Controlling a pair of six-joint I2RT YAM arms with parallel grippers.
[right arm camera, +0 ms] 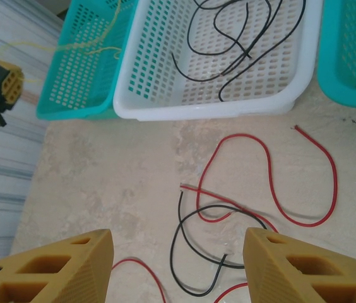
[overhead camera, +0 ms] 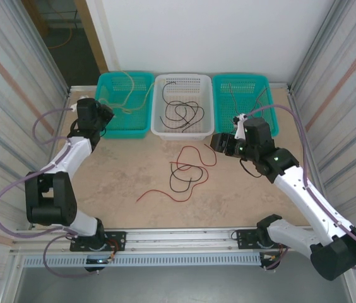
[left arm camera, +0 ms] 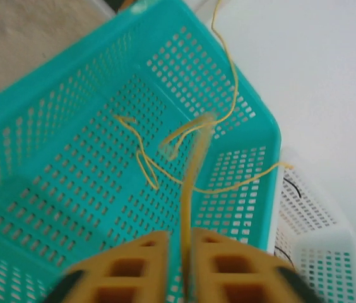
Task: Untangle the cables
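A yellow cable runs up from between my left gripper's fingers into the left teal basket, where more yellow strands lie. The jaws stand slightly apart, wider than the strand, which is blurred and rests against the right finger. From above, this gripper sits at that basket's left rim. My right gripper is open and hovers over a red cable and a black cable that cross each other on the table. Nothing is between its fingers.
A white basket in the middle holds black cables. A second teal basket at the right holds a few dark strands. Corrugated walls close in both sides. A metal rail runs along the near edge.
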